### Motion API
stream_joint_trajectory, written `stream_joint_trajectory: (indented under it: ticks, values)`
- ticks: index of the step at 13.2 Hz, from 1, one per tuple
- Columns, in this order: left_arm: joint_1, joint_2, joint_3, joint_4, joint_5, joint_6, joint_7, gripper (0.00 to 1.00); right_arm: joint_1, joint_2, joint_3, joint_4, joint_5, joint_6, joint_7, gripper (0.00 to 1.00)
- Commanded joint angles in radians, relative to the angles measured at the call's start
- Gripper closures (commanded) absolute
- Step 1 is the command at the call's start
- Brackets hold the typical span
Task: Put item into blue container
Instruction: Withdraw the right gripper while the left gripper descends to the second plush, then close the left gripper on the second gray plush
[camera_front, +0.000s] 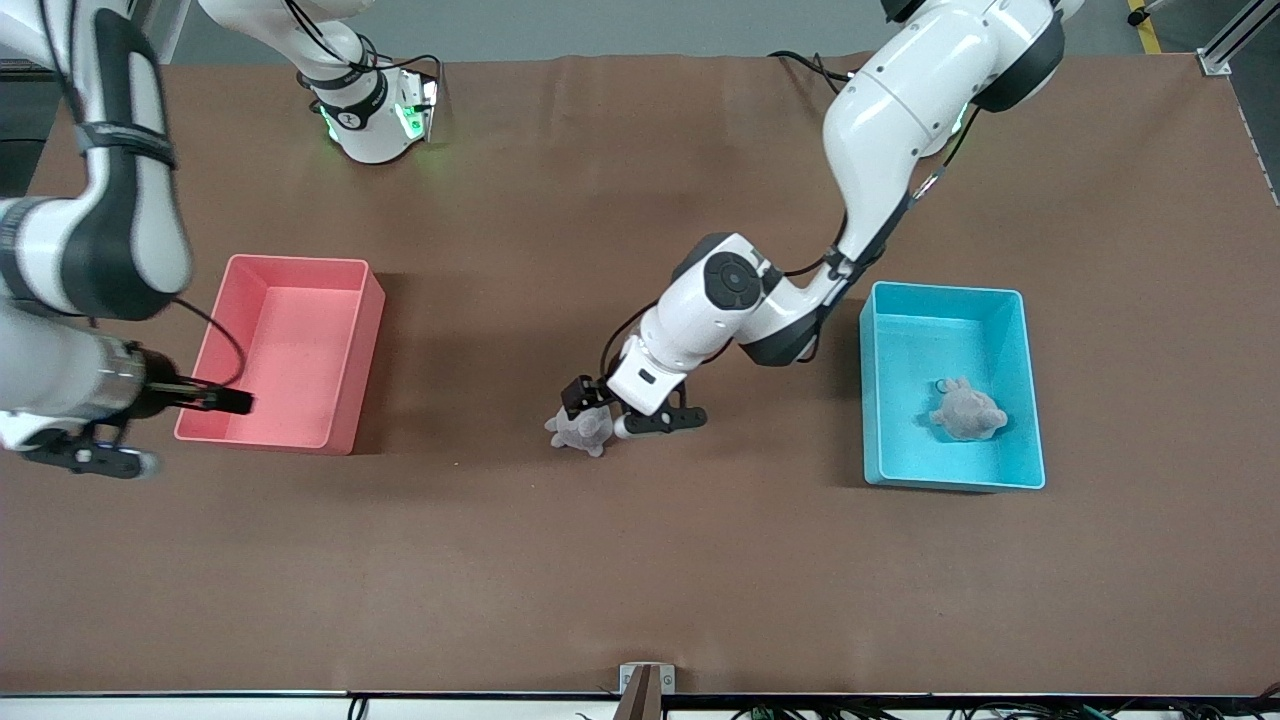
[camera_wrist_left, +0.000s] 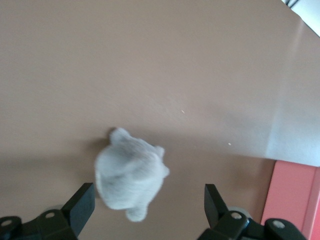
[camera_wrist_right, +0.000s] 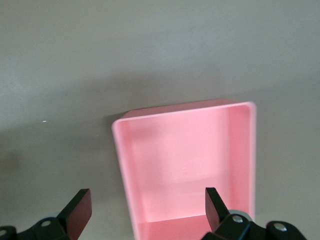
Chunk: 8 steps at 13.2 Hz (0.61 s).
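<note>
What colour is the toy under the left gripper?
Light grey plush toy, clearest in the left wrist view.

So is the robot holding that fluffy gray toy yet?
Not yet. The left gripper is open over the gray plush toy on the table, fingers either side but not gripping it. The right gripper waits open by the pink bin, holding nothing.

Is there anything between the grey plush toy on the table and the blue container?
Nothing visible: bare table lies between the grey plush toy, under the open left gripper, and the blue container, which already holds another plush.
</note>
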Motion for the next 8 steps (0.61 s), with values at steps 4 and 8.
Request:
stream_joint_trajectory:
  ticks: [4, 8]
  values:
    - [-0.125, 0.041, 0.126, 0.083, -0.001, 0.048, 0.038, 0.03, -0.089, -0.015, 0.026, 0.04, -0.011, -0.039, -0.081, 0.0]
    - [-0.238, 0.066, 0.29, 0.082, 0.001, 0.123, 0.123, 0.03, -0.101, -0.007, 0.023, 0.082, -0.015, -0.073, -0.082, 0.0]
